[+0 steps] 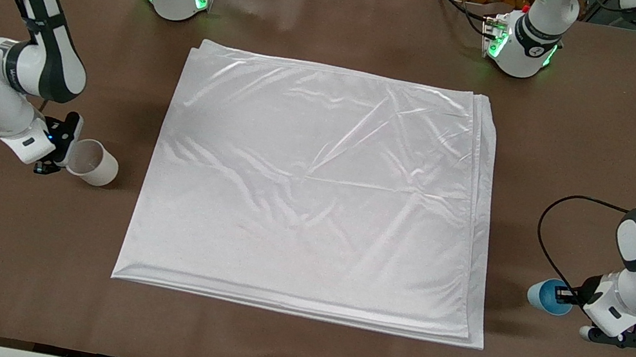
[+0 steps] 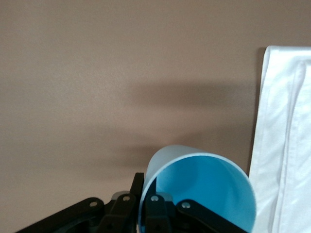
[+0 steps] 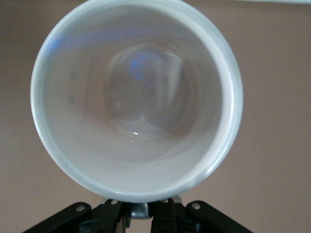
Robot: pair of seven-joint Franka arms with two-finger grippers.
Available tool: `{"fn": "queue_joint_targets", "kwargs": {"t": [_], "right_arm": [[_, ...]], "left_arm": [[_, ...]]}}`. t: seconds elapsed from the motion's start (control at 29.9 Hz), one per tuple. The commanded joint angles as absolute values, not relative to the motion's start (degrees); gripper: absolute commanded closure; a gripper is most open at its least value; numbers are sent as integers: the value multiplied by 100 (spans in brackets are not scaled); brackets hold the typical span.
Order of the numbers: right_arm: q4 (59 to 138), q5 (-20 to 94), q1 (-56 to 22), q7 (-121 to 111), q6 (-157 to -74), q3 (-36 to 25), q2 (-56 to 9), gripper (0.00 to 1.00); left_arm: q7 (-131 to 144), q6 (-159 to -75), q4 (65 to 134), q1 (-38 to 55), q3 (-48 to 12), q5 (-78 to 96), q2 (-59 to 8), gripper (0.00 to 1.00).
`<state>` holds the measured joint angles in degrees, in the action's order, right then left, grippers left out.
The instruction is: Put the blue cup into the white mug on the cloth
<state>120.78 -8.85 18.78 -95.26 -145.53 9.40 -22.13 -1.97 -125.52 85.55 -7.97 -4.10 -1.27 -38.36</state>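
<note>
Off both ends of the cloth (image 1: 316, 191): each gripper pinching a tilted cup by the rim.
Right gripper (image 1: 63, 150) clamps white mug (image 1: 94, 162), mouth toward its wrist; left gripper (image 1: 573, 294) clamps blue cup (image 1: 547, 295), tipped sideways above the brown table (image 1: 289, 343).

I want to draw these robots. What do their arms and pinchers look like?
Both arms are chunky and white with black bands at the joints. A ring near each base glows green. The left gripper and right gripper are black metal with small silver screws. A thin black cable loops beside the left arm.
</note>
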Motion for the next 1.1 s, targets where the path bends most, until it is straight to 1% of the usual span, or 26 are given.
{"fn": "queue_joint_targets", "kwargs": {"t": [0.0,0.23,0.47,0.77,1.07], "right_arm": [[11989,-694,1942,-9466,-14344,1388,-1969,100],[11593,-694,1811,-8772,-13694,1819,-1978,100],[11329,-703,1109,-8096,-13685,1855,-2021,100],[11092,-747,343,-6962,-13641,1846,-2171,100],[10776,-800,-526,-5995,-13676,1819,-2654,100]], "left_arm": [[-97,-12489,8631,-791,-404,-176,-3630,100],[192,-12489,8631,-729,-430,-167,-3577,100],[571,-12480,8622,-677,-466,-167,-3568,100],[1467,-12480,8587,-299,-527,-176,-3560,100],[2337,-12463,8543,184,-519,-185,-3524,100]]}}
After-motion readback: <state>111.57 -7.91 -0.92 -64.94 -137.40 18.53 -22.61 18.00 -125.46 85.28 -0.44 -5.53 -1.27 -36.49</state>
